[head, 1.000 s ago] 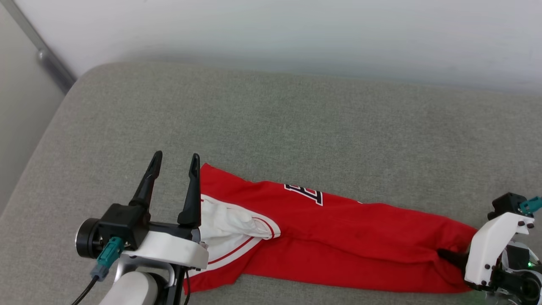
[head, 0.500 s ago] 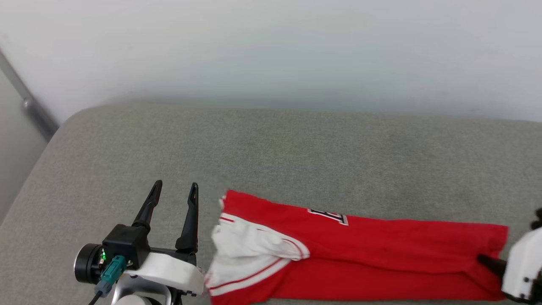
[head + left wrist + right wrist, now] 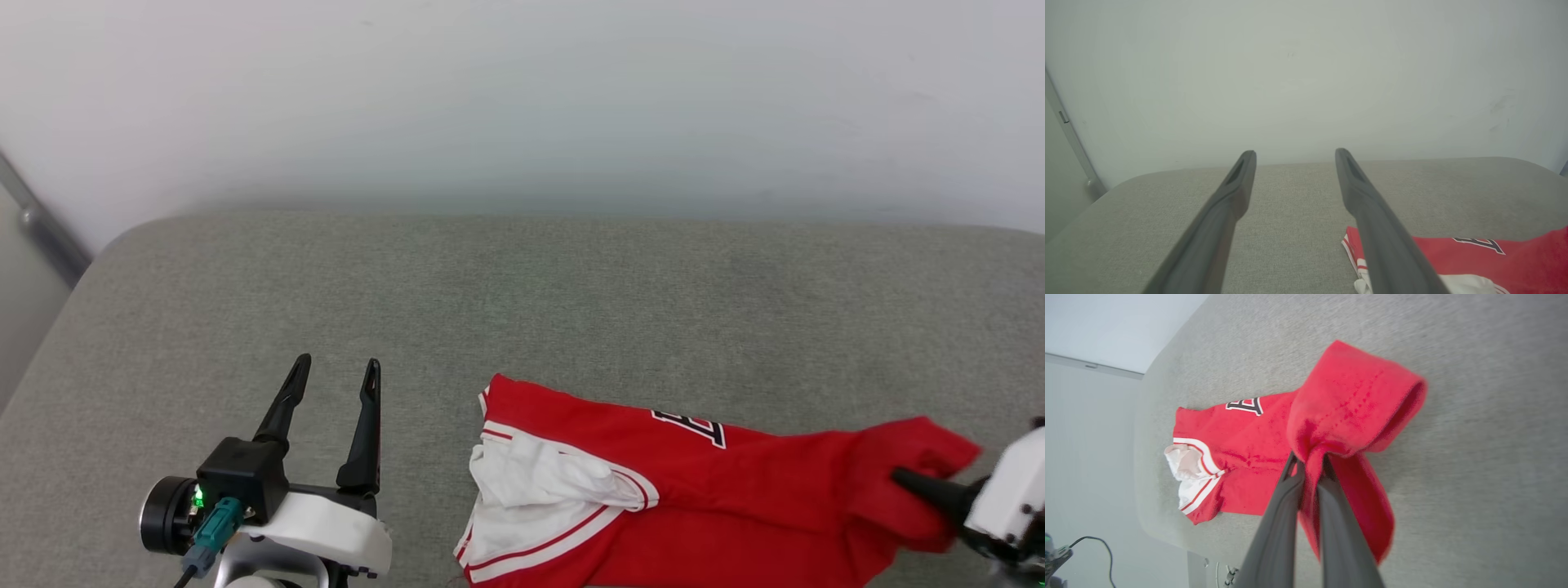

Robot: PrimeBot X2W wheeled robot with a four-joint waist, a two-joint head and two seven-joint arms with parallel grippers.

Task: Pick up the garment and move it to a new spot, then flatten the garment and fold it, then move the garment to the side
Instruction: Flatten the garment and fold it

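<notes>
Garment (image 3: 735, 498) lies stretched along the near edge of the grey cushion (image 3: 571, 310), its red body running from the cushion's middle toward its right end. The white sleeve with striped trim sits crumpled at the end nearer the cushion's centre, and part of a dark letter shows on the red cloth.

At the cushion's right end, the right gripper (image 3: 902, 476) reaches in low from the near corner, its white wrist housing at the cushion's edge and its dark fingers pointing leftward across the cushion. The fingers are pressed together on the garment's red hem end. In the right wrist view the right gripper (image 3: 1309, 459) pinches a gathered tuck of cloth: the garment (image 3: 1241, 457) bunches into a rolled loop just past the fingertips, and a loose flap hangs alongside the fingers.

Over the cushion's near-left part, the left gripper (image 3: 338, 362) hangs with its fingers pointing toward the cushion's far edge and the pale wall (image 3: 522, 98) behind it. Its fingers are spread wide with bare cushion between them, holding nothing. It is apart from the garment's sleeve end. In the left wrist view the left gripper (image 3: 1295, 154) frames the cushion's far edge, and the garment (image 3: 1515, 261) lies just beyond the right-hand finger.
</notes>
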